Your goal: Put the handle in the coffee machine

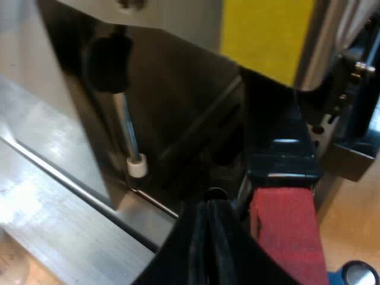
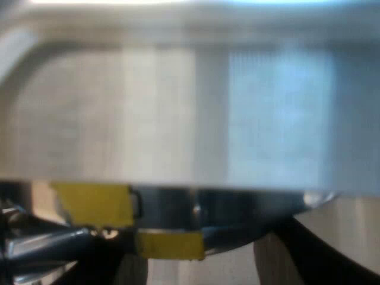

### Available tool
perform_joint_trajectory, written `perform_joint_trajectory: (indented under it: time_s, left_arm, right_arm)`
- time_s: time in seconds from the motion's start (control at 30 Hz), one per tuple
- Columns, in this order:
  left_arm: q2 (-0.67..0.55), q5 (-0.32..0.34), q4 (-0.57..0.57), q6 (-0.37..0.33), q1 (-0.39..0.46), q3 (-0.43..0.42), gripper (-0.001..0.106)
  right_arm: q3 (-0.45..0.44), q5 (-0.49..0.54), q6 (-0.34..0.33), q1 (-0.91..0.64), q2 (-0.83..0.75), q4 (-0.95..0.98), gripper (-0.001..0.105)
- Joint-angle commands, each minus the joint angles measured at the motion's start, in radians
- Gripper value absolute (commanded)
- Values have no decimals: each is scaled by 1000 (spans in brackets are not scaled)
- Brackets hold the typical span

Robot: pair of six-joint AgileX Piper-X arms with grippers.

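Left pincer [image 1: 209,217] beside the dark handle [image 1: 286,228], red-ended.

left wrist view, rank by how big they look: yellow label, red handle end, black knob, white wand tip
1. yellow label and red handle end: about alike, so unranked
2. black knob
3. white wand tip

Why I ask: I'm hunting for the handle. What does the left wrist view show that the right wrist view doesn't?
Left wrist view: the dark handle with a red end, running toward the silver espresso machine's front; a metal steam wand with a black knob and white tip; a blue tamper; the left gripper beside the handle. Right wrist view: a broad pale metal surface seen close. Both: yellow patches on shiny metal.
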Motion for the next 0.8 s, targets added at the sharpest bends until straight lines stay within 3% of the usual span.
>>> perform_joint_trajectory:
  time_s: [0.03,0.27,0.8]
  left_arm:
    - [-3,-9,35,19,-23,-7,0]
    - [-3,-9,115,35,-23,-7,0]
    - [-3,145,287,33,-47,-7,0]
  right_arm:
    - [-17,-8,1,1,-25,-94,44]
    - [-17,-8,1,1,-25,-94,44]
    - [-17,-8,-4,1,-25,-94,44]
